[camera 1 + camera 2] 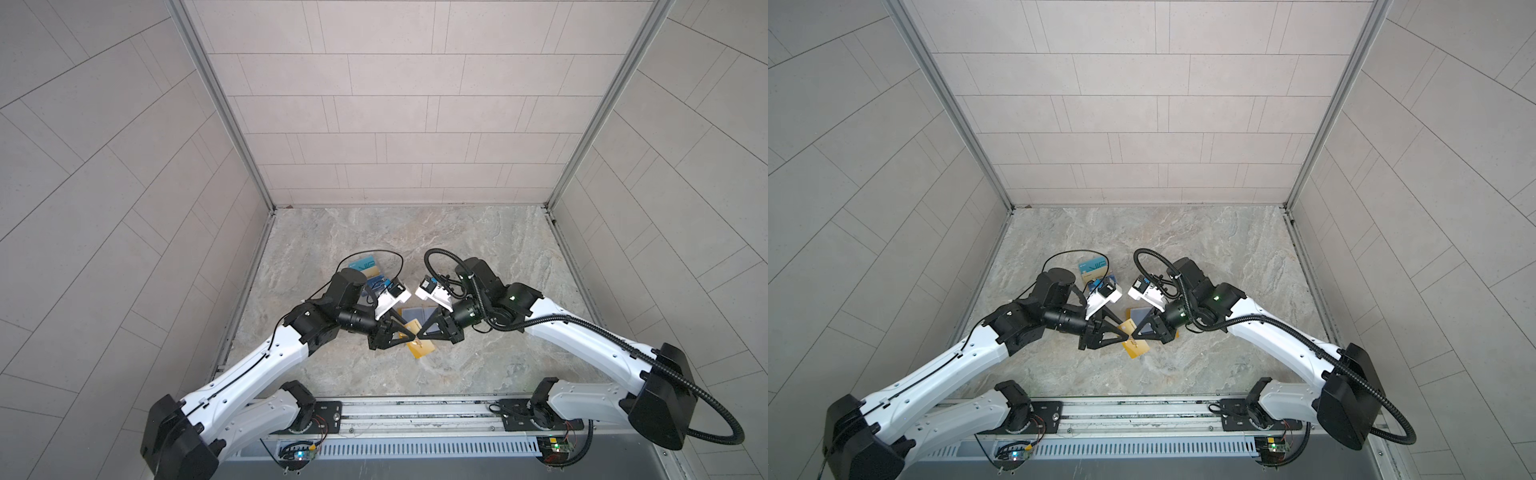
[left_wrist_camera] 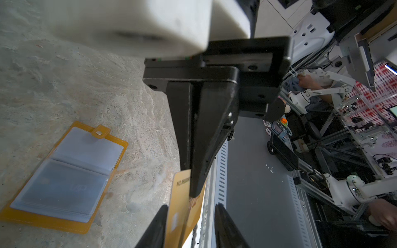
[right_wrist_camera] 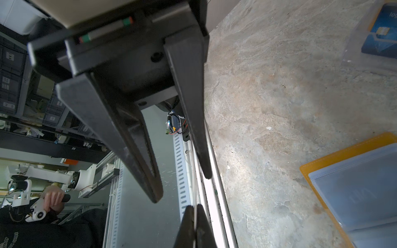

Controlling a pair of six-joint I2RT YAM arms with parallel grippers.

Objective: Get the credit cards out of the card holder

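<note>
Right gripper (image 2: pixel 191 191) pinches the gold card (image 2: pixel 180 211) near the holder (image 2: pixel 64 182), probably for handover. Left gripper (image 3: pixel 182 187) stands apart around it.

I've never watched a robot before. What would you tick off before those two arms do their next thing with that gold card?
1. Right pincer shut on the gold-yellow plastic card: ok.
2. Left pincer closed on that card: not ok, its jaws stand apart around it.
3. Mustard-yellow booklet card holder lying open and flat: ok.
4. Blue plastic card out of the holder: ok.
5. Holder's clear sleeves emptied: cannot tell, they look cloudy.
</note>
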